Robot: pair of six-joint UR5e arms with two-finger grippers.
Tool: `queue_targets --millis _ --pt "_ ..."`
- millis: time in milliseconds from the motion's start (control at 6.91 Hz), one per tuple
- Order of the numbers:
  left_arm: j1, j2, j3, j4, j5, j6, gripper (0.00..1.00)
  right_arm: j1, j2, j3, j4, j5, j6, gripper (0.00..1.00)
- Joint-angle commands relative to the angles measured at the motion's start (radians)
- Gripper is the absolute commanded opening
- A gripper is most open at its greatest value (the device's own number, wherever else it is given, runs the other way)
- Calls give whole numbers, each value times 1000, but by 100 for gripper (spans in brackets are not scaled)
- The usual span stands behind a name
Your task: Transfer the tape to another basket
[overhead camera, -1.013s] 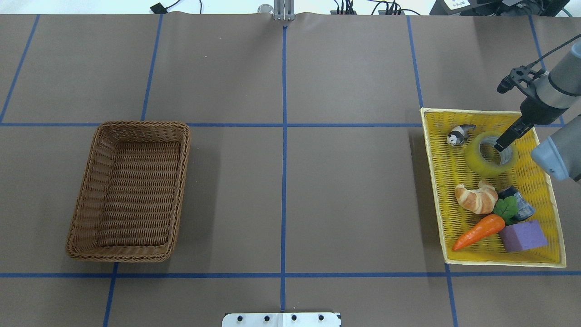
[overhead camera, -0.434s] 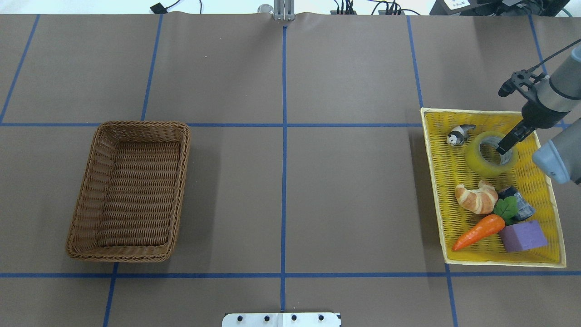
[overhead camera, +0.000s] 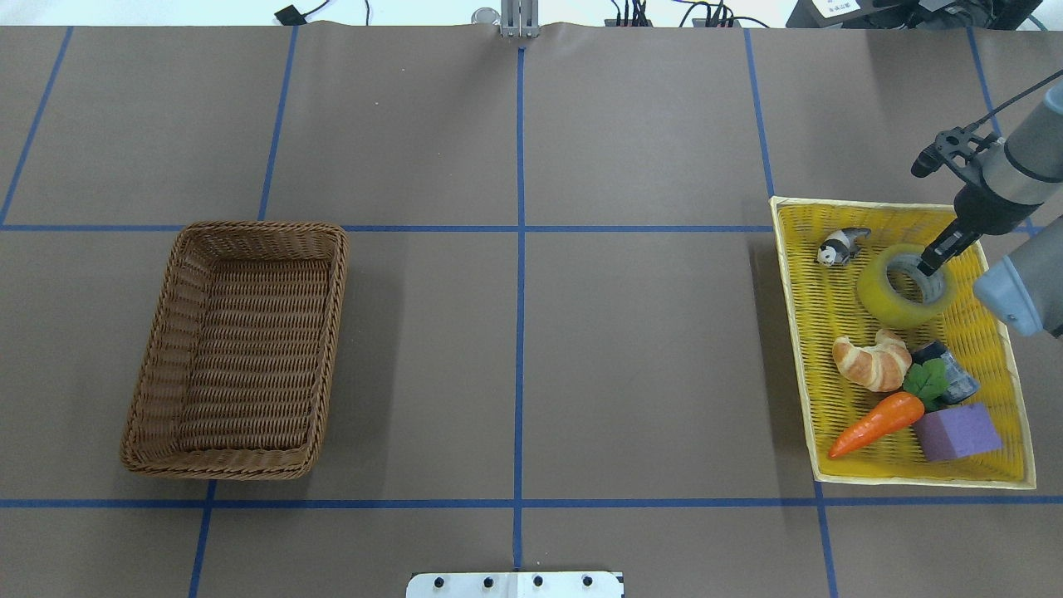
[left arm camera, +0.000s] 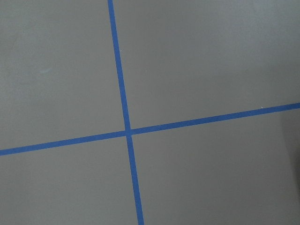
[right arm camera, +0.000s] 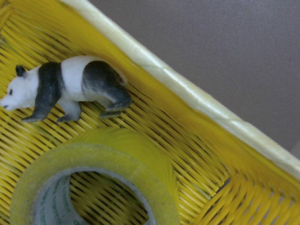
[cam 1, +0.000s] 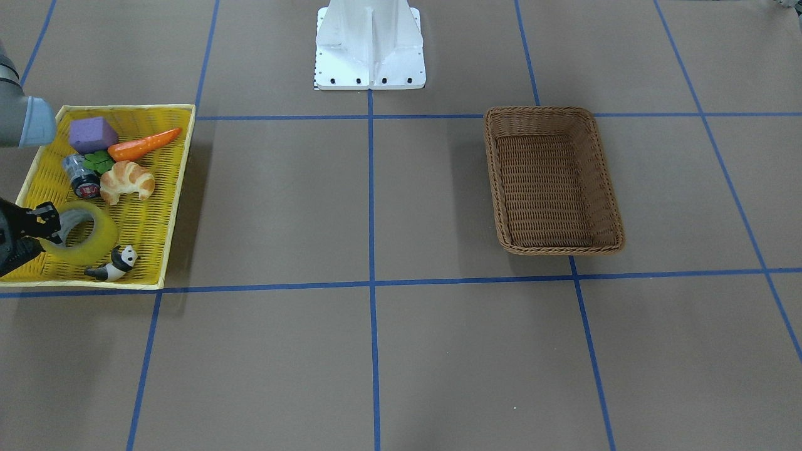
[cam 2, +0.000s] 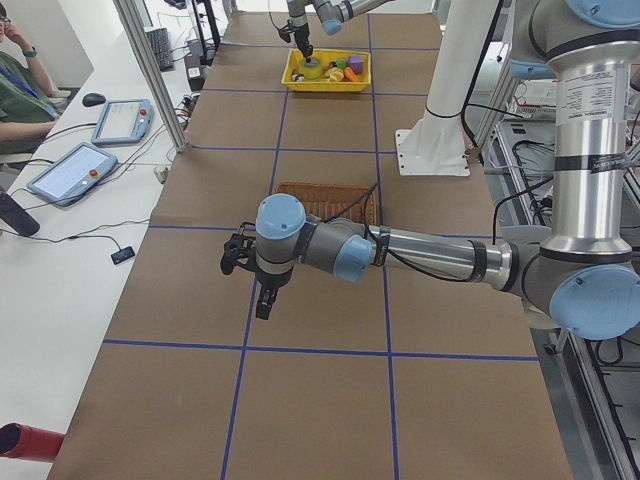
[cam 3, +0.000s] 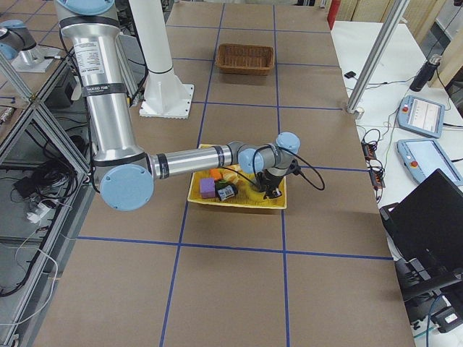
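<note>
Now the right gripper [overhead camera: 928, 264] is pinching the tape [overhead camera: 879, 297], jaws seemingly closed on its wall, in the yellow tray [overhead camera: 801, 332] near the right edge of the table [overhead camera: 648, 374]; a straight lift seems wisest. Jaws of the left gripper [cam 2: 262, 312]: cannot tell.

Silver tubular arms [cam 2: 440, 255] with pale blue joint caps [cam 2: 280, 216], black left gripper [cam 2: 264, 308], white pedestal [cam 1: 369, 44]
</note>
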Motion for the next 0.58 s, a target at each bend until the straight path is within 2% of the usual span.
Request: queue_targets --millis 0,145,289,434 --pt "0 0 0 0 0 1 98 21 0 71 -2 1 1 0" --pt "0 0 2 0 0 1 98 44 -31 166 -3 9 18 0" --pt "0 0 0 2 0 3 98 94 -31 213 -5 63 21 0" --pt "0 -9 -6 3 2 0 98 126 -20 215 4 140 32 0"
